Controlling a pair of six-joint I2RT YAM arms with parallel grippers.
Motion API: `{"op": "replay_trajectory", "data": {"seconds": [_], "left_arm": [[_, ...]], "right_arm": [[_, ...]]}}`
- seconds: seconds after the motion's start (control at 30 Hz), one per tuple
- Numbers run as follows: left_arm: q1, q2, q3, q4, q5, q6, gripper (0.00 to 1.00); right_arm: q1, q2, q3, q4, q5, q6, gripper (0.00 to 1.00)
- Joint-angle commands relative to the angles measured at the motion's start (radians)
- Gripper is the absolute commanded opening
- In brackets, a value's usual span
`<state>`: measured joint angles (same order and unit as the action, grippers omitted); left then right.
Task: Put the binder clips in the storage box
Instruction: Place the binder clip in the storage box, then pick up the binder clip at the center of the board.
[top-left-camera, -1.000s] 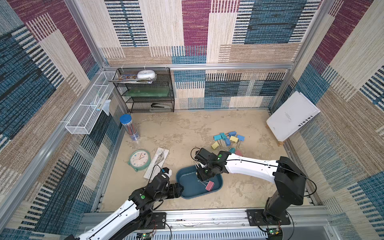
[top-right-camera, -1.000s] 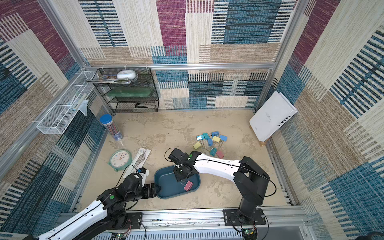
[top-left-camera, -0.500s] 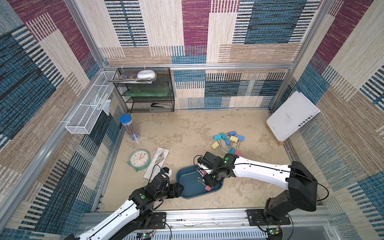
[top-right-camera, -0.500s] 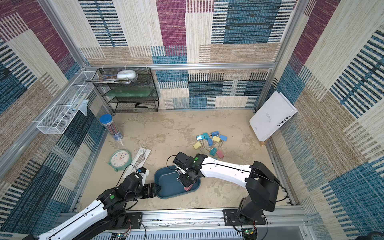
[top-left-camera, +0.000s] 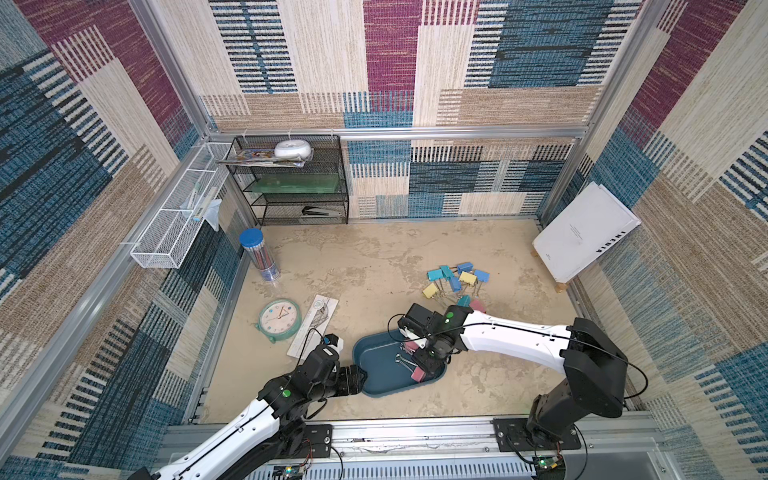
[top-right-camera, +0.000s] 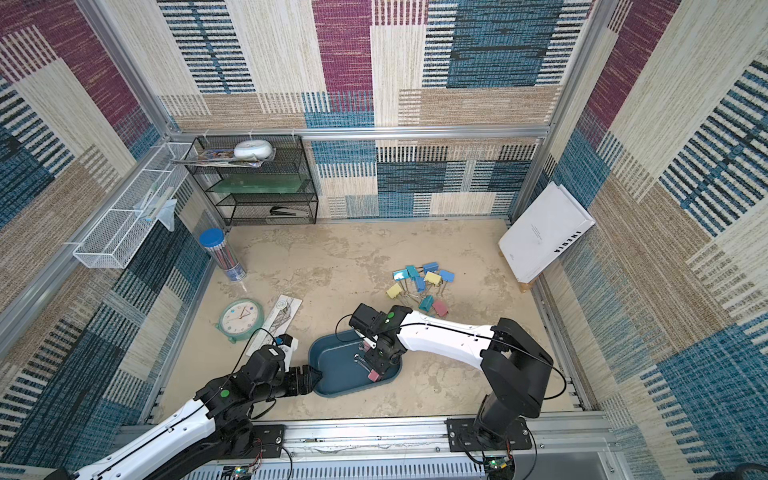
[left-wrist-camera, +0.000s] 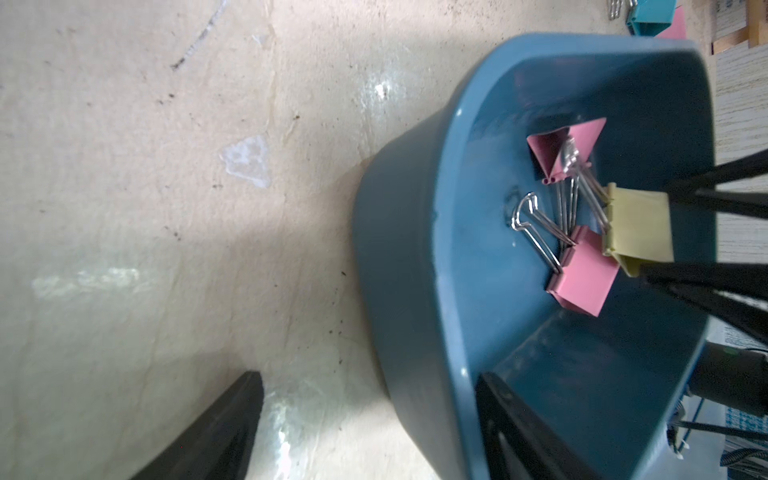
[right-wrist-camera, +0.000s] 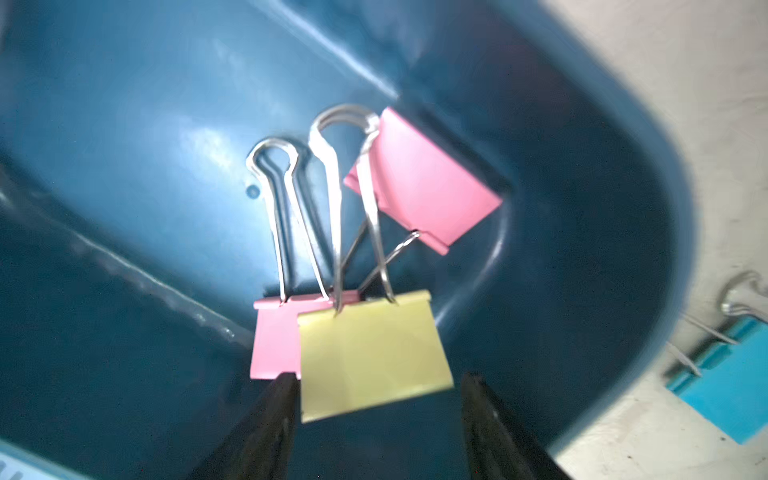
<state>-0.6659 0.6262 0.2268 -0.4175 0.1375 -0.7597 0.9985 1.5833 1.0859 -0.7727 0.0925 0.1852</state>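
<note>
Where the mottled beige tabletop (top-left-camera: 374, 257) lay enclosed by patchwork carpet walls (top-left-camera: 390, 54), the right pincer (right-wrist-camera: 379, 376) hung inside the teal storage box (top-left-camera: 374, 361). Its fingers stood apart around one yellow binder clip (right-wrist-camera: 370, 353), with a gap on one side. Beneath it lay two pink binder clips (right-wrist-camera: 428, 187). Behind its wrist, outside the box, sat nine loose clips (top-left-camera: 455, 284): four blue, two teal, two yellow, one pink. The left pincer (left-wrist-camera: 369, 376), parted, straddled the box's wall.
</note>
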Motion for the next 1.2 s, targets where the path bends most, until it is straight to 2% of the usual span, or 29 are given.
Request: {"op": "replay_trajectory", "data": {"seconds": [0.0, 0.13, 0.27, 0.37, 0.47, 0.63, 0.73, 0.97, 1.17], "left_arm": [[0.000, 0.009, 0.006, -0.023, -0.021, 0.010, 0.84], [0.000, 0.020, 0.009, -0.018, -0.019, 0.013, 0.84], [0.000, 0.027, 0.013, -0.016, -0.018, 0.015, 0.84], [-0.001, 0.028, 0.011, -0.018, -0.019, 0.016, 0.84], [0.000, 0.027, 0.011, -0.018, -0.019, 0.014, 0.84], [0.001, 0.035, 0.012, -0.017, -0.020, 0.015, 0.84], [0.002, 0.035, 0.012, -0.019, -0.021, 0.014, 0.84], [0.002, 0.042, 0.014, -0.019, -0.022, 0.011, 0.84], [0.004, 0.056, 0.016, -0.017, -0.026, 0.012, 0.84]], "right_arm": [[-0.069, -0.097, 0.002, 0.023, 0.029, 0.017, 0.73], [-0.262, -0.237, -0.035, 0.101, 0.011, 0.089, 0.89], [-0.557, -0.228, -0.027, 0.126, -0.027, 0.135, 0.90], [-0.643, -0.148, 0.024, 0.144, 0.035, 0.175, 0.91], [-0.724, -0.085, 0.062, 0.228, -0.013, 0.228, 0.92], [-0.831, 0.082, 0.166, 0.266, -0.034, 0.268, 0.92], [-0.880, 0.147, 0.175, 0.306, -0.047, 0.279, 0.91], [-0.935, 0.280, 0.243, 0.302, -0.066, 0.272, 0.89], [-0.936, 0.394, 0.330, 0.277, -0.090, 0.279, 0.86]]}}
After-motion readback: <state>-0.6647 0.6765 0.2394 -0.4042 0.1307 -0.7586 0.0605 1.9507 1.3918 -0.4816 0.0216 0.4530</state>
